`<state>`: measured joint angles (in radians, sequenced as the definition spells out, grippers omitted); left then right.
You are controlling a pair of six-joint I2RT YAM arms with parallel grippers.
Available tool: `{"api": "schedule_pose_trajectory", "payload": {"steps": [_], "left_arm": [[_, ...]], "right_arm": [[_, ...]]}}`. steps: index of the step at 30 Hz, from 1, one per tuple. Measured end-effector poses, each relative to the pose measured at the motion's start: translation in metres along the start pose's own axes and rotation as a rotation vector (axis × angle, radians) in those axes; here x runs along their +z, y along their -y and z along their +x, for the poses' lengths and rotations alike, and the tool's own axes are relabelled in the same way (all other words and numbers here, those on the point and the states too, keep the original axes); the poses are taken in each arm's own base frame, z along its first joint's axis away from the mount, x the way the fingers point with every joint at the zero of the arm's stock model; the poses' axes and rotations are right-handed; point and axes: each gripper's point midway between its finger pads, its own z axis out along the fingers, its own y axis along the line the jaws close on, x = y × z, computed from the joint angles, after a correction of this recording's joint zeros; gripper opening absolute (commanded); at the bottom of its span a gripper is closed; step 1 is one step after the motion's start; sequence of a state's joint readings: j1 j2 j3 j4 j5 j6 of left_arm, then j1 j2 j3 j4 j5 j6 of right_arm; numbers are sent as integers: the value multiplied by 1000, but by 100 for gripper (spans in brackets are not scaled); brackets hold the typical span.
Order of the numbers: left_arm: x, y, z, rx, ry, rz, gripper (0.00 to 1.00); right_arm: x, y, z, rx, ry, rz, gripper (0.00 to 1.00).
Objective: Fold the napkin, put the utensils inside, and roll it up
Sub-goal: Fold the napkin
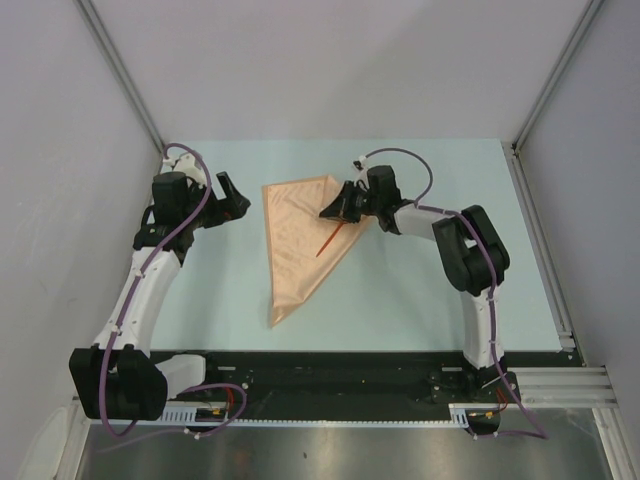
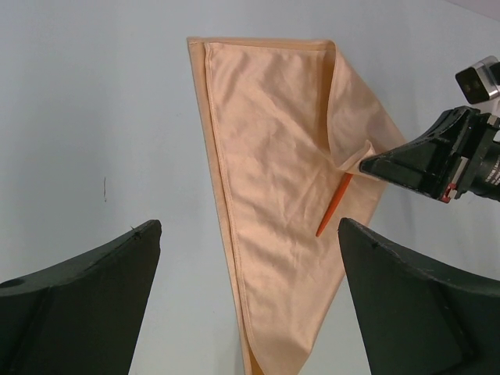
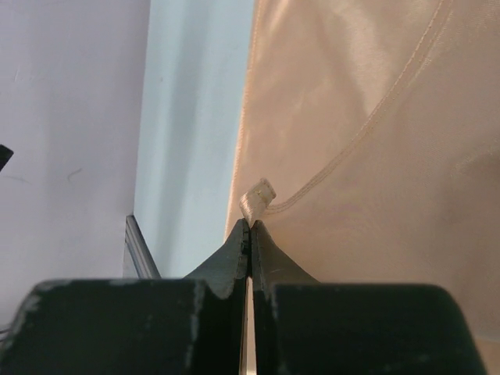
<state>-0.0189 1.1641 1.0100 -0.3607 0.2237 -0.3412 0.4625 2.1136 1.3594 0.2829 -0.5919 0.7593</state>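
The peach napkin (image 1: 300,250) lies on the table folded into a long triangle, its point toward the near edge. A thin red utensil (image 1: 328,243) rests slanted on the cloth; its upper end is hidden under the right gripper. My right gripper (image 1: 334,211) is shut on a small corner of the napkin (image 3: 258,195), lifted a little above the cloth (image 3: 375,141). My left gripper (image 1: 238,199) stands open to the left of the napkin, apart from it, with nothing between its fingers. The left wrist view shows the napkin (image 2: 273,195), the utensil (image 2: 334,205) and the right gripper (image 2: 366,165).
The pale table mat (image 1: 430,290) ends at a metal rail (image 1: 545,250) on the right. Grey walls close in at the left, back and right. The black base rail (image 1: 330,385) runs along the near edge.
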Motion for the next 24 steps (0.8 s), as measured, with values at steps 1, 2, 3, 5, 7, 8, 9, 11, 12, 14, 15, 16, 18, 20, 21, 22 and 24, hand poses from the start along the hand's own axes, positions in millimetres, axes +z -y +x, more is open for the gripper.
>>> {"api": "schedule_pose_trajectory", "payload": {"steps": [1,2,3,5,7,8,9,11,12,14,15,16,18,20,21,22,24], "left_arm": [[0,0,0,0,0,1,100],[0,0,0,0,0,1,100],[0,0,0,0,0,2,100],[0,1,0,0,1,2,100],[-1,2,0,-1,-1,9,100],[-1,2,0,-2,-2,12,100],[-1,3,0,-3,-3,15,100],[-1,3,0,-6,-3,17,100],[-1,4,0,-7,-4,18,100],[-1,4,1,-7,-4,19,100],[-1,4,1,-8,-4,20,100],[-1,4,1,-8,-4,20,100],[-1,4,1,-8,-4,20,100],[-1,4,1,-9,-4,21,100],[-1,4,1,-9,-4,22,100],[-1,5,1,-9,-5,24,100],[-1,5,0,-8,-1,26,100]], "right_arm": [[0,-4,2,-5,-2,-7,0],[0,-8,6,-5,-6,-13,0],[0,-10,9,-7,-10,-17,0],[3,-14,19,-5,-24,-25,0],[5,-16,29,1,-42,-27,0],[7,-16,34,4,-52,-26,0],[7,-16,39,6,-61,-25,0],[9,-18,46,9,-76,-26,0],[10,-19,49,9,-81,-28,0],[11,-20,54,8,-90,-30,0],[11,-21,56,7,-94,-30,0],[12,-21,58,7,-97,-29,0],[12,-20,61,7,-104,-26,0],[12,-18,64,7,-109,-22,0],[11,-16,66,8,-112,-18,0],[11,-14,68,11,-115,-14,0],[10,-9,74,18,-126,-2,0]]}}
